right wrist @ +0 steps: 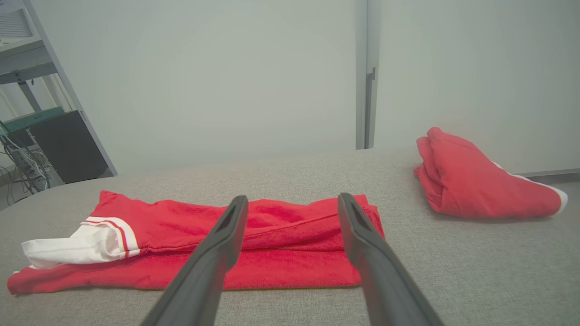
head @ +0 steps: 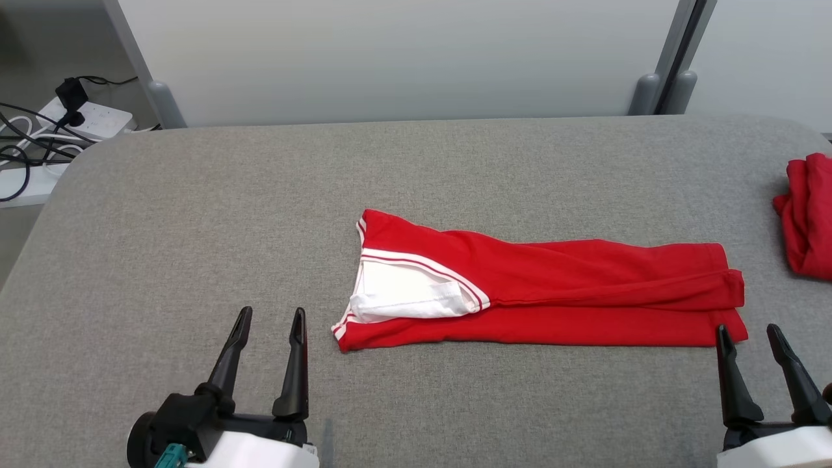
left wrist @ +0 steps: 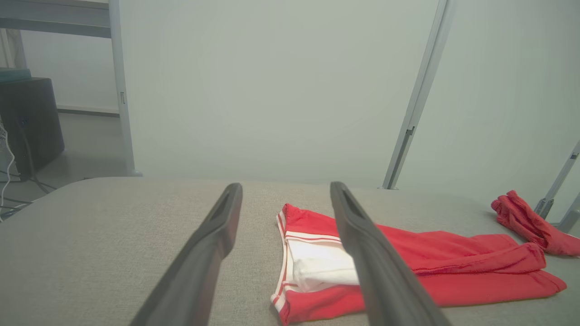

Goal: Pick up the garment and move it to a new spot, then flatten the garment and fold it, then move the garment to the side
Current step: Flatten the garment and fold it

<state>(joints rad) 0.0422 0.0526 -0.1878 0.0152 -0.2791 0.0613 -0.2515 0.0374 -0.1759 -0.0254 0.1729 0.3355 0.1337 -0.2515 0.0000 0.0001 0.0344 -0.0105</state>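
Red garment (head: 552, 286) w/ white-striped trim folded in long strip; L gripper (head: 272, 313) & R gripper (head: 747, 329) jaws wide open, empty.

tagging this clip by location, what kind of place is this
Probably an indoor lab or test room rather than a home. A grey fabric-covered table stands against plain white partition panels on metal posts, and a power strip with loose cables lies on the floor beside it.

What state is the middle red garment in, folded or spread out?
Folded. The garment lies as a long narrow strip, its red layers overlapping along its length, with a layer's edge running across the top.
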